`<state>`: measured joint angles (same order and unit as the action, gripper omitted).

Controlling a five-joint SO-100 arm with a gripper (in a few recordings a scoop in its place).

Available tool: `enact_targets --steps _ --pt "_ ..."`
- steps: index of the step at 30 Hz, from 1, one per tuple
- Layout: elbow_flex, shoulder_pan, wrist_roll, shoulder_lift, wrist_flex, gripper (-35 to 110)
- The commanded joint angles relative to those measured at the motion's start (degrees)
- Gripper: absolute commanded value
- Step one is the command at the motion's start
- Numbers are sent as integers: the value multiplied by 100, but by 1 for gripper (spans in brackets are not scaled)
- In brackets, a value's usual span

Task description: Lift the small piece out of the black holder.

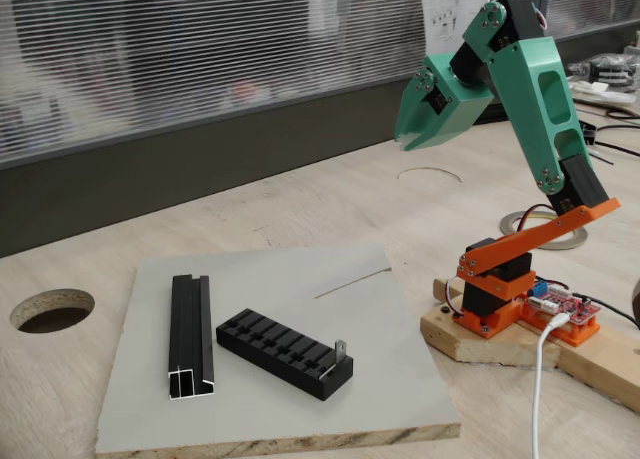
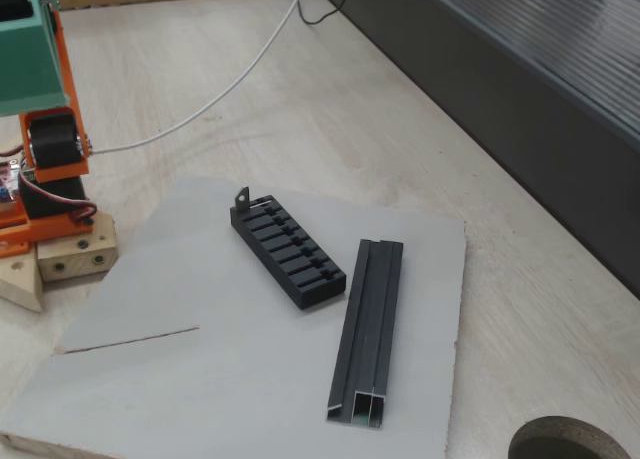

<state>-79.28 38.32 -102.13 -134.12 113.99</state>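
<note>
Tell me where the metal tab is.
The tab stands upright at the holder's right end in a fixed view, the end farthest from the channel.

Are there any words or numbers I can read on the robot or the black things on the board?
No text can be read here.
The paper sheet behind the window has faint marks, too blurred to read.
The small circuit board at the arm's base has print too small to read.
The black holder, the small piece and the glossy black channel show no markings.

Glossy channel [image 1: 191, 335] beside black holder [image 1: 284, 352].
</note>
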Motion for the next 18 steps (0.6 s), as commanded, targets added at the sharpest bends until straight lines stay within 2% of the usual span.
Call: enact_targets --steps 1,18 --pt "44 35 -62 -18 123 8" --pt "44 35 -26 -18 123 8"
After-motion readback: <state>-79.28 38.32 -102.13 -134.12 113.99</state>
